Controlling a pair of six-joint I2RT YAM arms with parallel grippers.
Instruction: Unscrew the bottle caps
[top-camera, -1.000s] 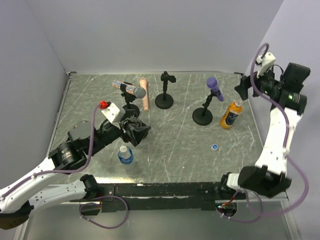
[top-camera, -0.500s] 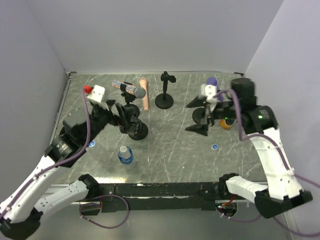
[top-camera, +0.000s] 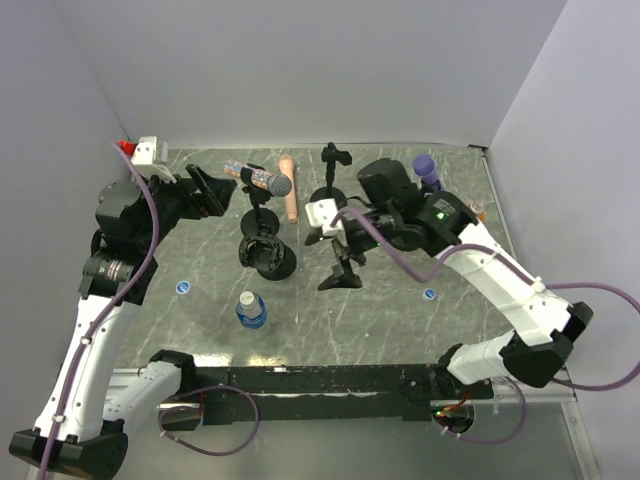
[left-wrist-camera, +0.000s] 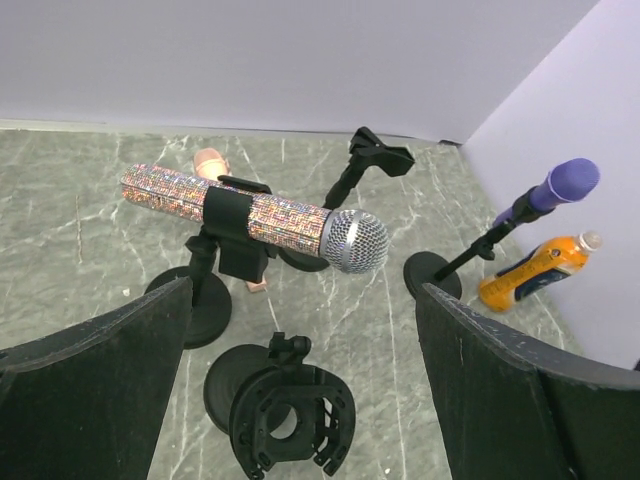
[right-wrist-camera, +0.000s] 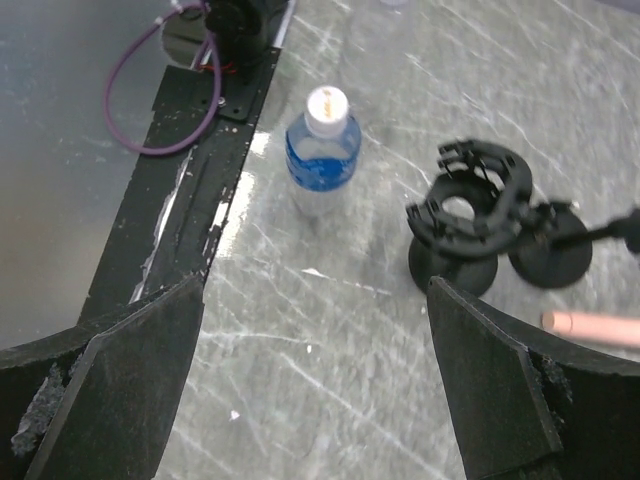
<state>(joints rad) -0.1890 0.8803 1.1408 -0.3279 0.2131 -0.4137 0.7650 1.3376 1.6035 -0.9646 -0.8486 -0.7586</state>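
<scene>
A small blue bottle (top-camera: 251, 311) stands upright near the front, with a whitish cap (right-wrist-camera: 327, 103) on it; it also shows in the right wrist view (right-wrist-camera: 322, 155). Two blue caps show, one on the clear bottle at the left (top-camera: 183, 288) and one loose on the table at the right (top-camera: 429, 294). The orange bottle (left-wrist-camera: 528, 273) leans at the far right with its whitish cap (left-wrist-camera: 592, 240) on; my right arm mostly hides it from above. A clear bottle is faint to the left of the blue one. My left gripper (top-camera: 222, 188) (left-wrist-camera: 303, 290) is open and empty at the far left. My right gripper (top-camera: 338, 258) (right-wrist-camera: 315, 290) is open and empty over mid-table.
A glitter microphone (left-wrist-camera: 250, 215) sits in a stand at the back left. A black ring holder (top-camera: 268, 256) stands below it. A pink cylinder (top-camera: 289, 190), an empty clip stand (top-camera: 330, 182) and a purple microphone (top-camera: 424, 165) stand along the back. Walls close three sides.
My left gripper has swung back and to the far left, off the black holder. My right gripper has crossed from the far right to mid-table, with the arm covering most of the orange bottle.
</scene>
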